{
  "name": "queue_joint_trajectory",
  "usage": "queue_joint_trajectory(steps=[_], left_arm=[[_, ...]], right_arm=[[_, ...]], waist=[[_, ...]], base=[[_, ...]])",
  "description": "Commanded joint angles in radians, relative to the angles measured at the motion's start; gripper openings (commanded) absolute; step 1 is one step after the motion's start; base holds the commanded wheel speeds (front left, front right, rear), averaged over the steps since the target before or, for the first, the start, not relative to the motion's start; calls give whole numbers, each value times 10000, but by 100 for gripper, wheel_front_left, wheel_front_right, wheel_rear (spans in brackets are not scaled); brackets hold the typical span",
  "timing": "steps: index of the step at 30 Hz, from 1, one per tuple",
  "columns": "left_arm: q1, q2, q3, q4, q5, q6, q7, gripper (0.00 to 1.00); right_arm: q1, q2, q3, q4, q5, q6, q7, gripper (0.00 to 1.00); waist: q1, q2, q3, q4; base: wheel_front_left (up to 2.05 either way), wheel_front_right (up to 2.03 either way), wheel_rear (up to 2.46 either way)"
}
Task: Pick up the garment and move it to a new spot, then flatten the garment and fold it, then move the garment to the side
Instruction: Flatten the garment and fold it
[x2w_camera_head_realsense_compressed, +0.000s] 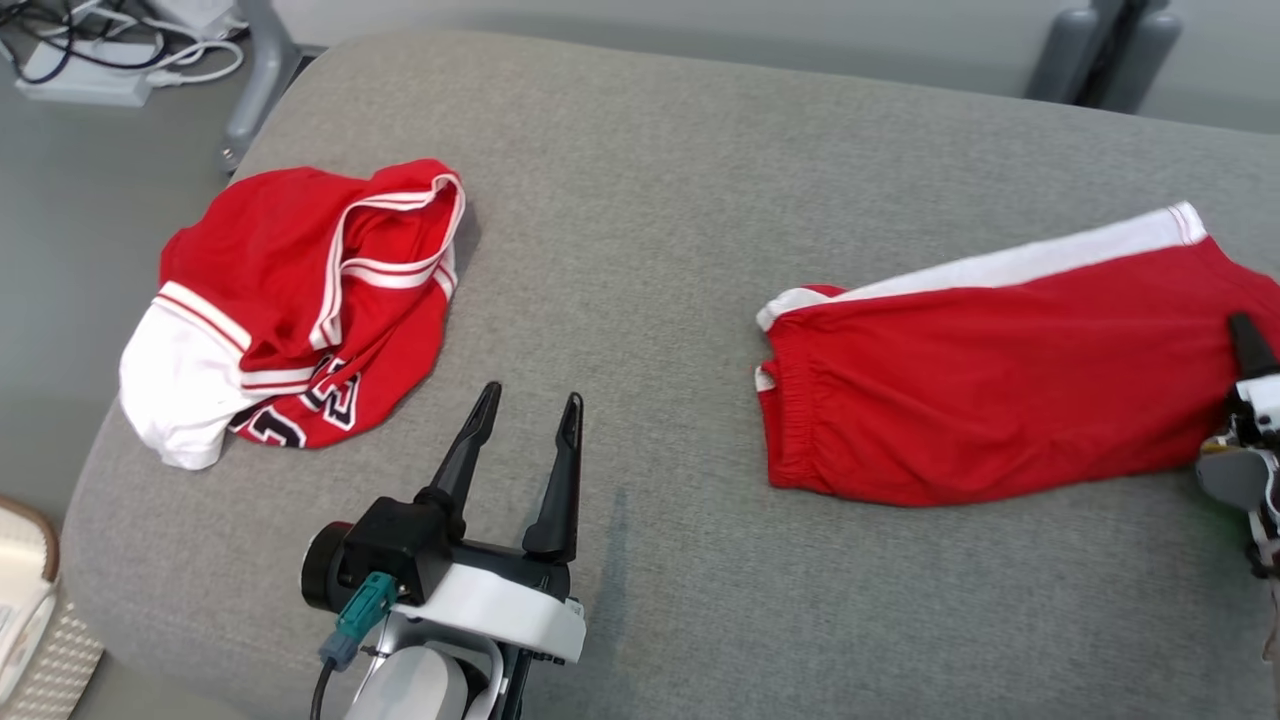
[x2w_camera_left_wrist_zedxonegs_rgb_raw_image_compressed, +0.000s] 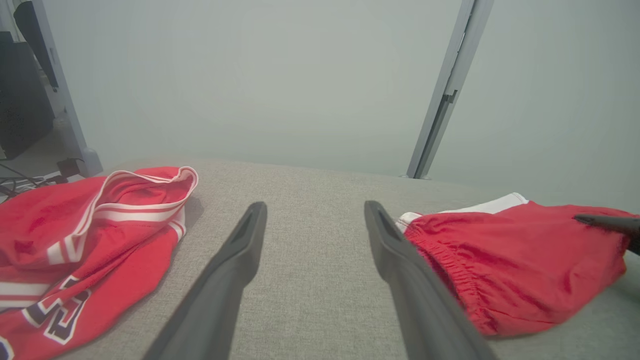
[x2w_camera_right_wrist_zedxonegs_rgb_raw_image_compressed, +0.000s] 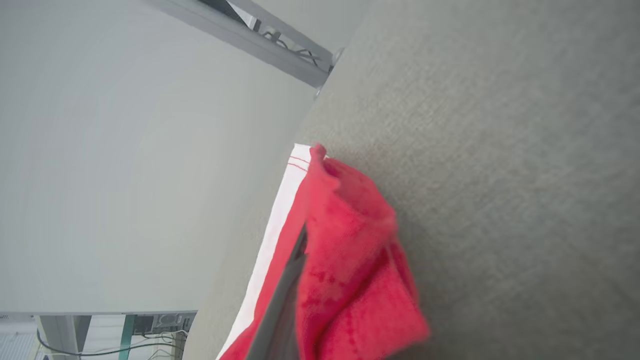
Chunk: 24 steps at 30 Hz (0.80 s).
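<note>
The garment, a pair of red shorts (x2w_camera_head_realsense_compressed: 1000, 390) with a white side stripe, lies folded on the right of the grey cushion (x2w_camera_head_realsense_compressed: 700, 180). My right gripper (x2w_camera_head_realsense_compressed: 1243, 335) is at the shorts' right end, shut on the fabric. In the right wrist view the red cloth (x2w_camera_right_wrist_zedxonegs_rgb_raw_image_compressed: 350, 260) bunches over one dark finger (x2w_camera_right_wrist_zedxonegs_rgb_raw_image_compressed: 285, 300). That same gripper's finger (x2w_camera_left_wrist_zedxonegs_rgb_raw_image_compressed: 605, 222) also rests on the shorts (x2w_camera_left_wrist_zedxonegs_rgb_raw_image_compressed: 510, 260) in the left wrist view. My left gripper (x2w_camera_head_realsense_compressed: 532, 400) hovers open over bare cushion at front centre, with nothing between its fingers (x2w_camera_left_wrist_zedxonegs_rgb_raw_image_compressed: 230, 280).
A crumpled red jersey (x2w_camera_head_realsense_compressed: 300, 300) with white trim and lettering lies at the cushion's left end, also seen in the left wrist view (x2w_camera_left_wrist_zedxonegs_rgb_raw_image_compressed: 85, 240). Cables and a power strip (x2w_camera_head_realsense_compressed: 90, 60) lie on the floor at far left. Grey metal legs (x2w_camera_head_realsense_compressed: 1100, 50) stand behind the cushion.
</note>
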<state>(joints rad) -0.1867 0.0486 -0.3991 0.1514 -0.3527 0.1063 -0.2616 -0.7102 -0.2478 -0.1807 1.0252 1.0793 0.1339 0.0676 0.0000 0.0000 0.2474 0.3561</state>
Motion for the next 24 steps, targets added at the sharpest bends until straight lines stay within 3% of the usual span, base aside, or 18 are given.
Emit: queue_joint_trajectory(steps=[1,13,24], left_arm=[[118,39,78,33,73,-39,-42,100],[469,39,181,126,143,-58,-42,100],[539,38,167,197,1,-132,-42,100]], right_arm=[[544,-90,-235,-10,291,-59,-283,0],[2468,-165,-1277,-792,1169,-34,-1655,0],[2440,-38,-784,-609,365,-34,-2260,0]], waist=[[0,0,-238,-291],[0,0,-941,-1087],[0,0,-1155,-1315]], base=[[0,0,0],[0,0,0],[0,0,0]])
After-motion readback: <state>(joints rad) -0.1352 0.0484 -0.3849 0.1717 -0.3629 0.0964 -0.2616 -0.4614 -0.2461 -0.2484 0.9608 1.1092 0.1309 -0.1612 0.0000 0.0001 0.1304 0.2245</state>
